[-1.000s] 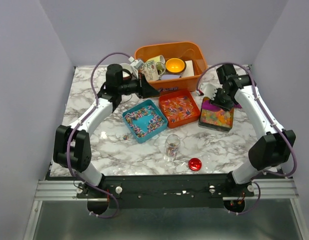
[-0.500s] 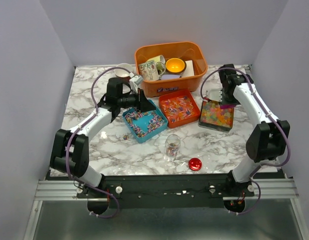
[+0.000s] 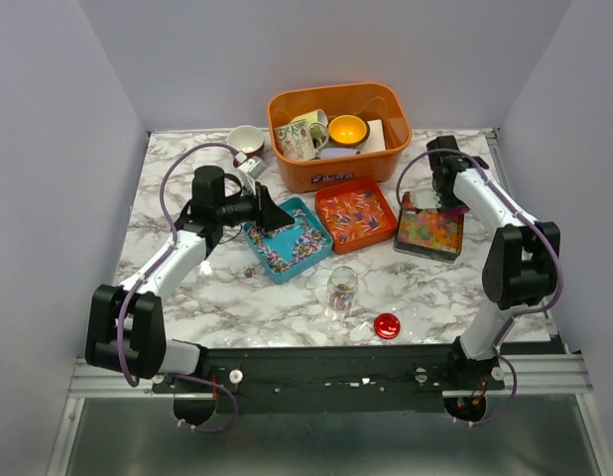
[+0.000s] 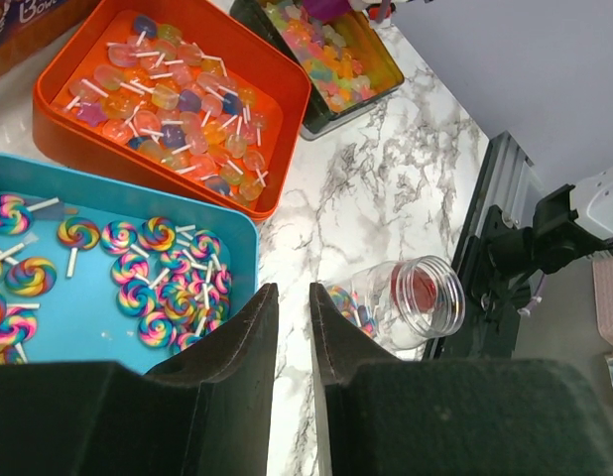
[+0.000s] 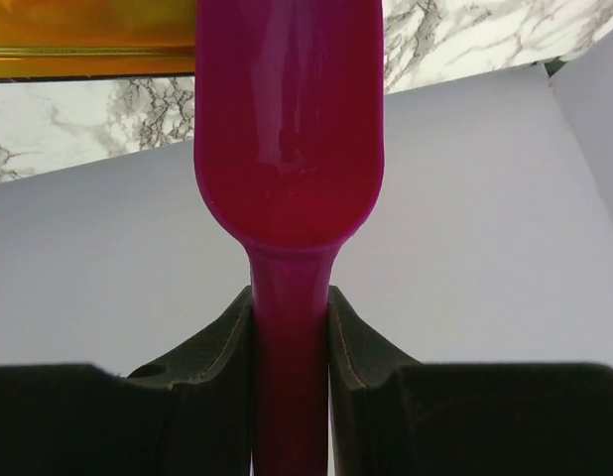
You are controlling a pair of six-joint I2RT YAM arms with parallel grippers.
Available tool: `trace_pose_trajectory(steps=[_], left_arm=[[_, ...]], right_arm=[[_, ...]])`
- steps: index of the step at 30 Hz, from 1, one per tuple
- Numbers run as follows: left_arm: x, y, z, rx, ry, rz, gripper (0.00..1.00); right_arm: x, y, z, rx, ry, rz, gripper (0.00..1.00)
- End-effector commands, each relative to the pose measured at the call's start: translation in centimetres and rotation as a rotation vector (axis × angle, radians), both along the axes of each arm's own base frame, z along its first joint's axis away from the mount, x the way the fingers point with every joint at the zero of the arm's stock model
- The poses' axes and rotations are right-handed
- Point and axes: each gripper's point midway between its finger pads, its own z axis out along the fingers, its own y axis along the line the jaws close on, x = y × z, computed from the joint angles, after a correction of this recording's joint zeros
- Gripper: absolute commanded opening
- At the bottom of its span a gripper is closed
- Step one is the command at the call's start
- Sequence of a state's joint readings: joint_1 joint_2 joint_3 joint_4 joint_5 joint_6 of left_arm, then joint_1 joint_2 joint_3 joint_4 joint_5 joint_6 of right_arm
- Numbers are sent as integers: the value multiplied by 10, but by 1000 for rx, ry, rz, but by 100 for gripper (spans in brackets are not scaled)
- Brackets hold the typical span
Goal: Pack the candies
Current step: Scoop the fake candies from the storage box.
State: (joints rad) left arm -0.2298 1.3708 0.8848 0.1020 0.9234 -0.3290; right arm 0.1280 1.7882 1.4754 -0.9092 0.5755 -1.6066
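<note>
Right gripper (image 5: 290, 322) pinches the scoop (image 5: 289, 129) by its handle and has drawn back far-right of the jelly tray (image 3: 429, 233). Left gripper (image 4: 292, 327), nearly pressed together, has retreated near-left over the blue tray (image 3: 284, 238); candies (image 4: 163, 278) remain in trays, jar (image 3: 341, 289) barely filled.

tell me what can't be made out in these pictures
- Scoop bowl: the right wrist view shows only its underside, so any load is hidden.
- Right gripper: top view, too small to see the scoop held.
- Jar contents: left wrist view, partly behind the left gripper's fingers; top view too small.
- Blue tray: far-left part hidden by the gripper body.
- Loose bits on the table: too small to identify.
</note>
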Motion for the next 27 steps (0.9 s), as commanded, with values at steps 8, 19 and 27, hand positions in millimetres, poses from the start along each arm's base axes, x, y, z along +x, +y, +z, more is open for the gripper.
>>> trace_pose_trajectory(steps=[8,19,27], left_arm=[[0,10,-1,4,-6,52,29],[0,12,-14,35,33,46,29],[-7,15,-25,76,54,21,29]], right_arm=[[-20,-13,-41,-95,137,131,1],[-43,5,-56,57,200,166,1],[-46,19,-54,144,199,206,1]])
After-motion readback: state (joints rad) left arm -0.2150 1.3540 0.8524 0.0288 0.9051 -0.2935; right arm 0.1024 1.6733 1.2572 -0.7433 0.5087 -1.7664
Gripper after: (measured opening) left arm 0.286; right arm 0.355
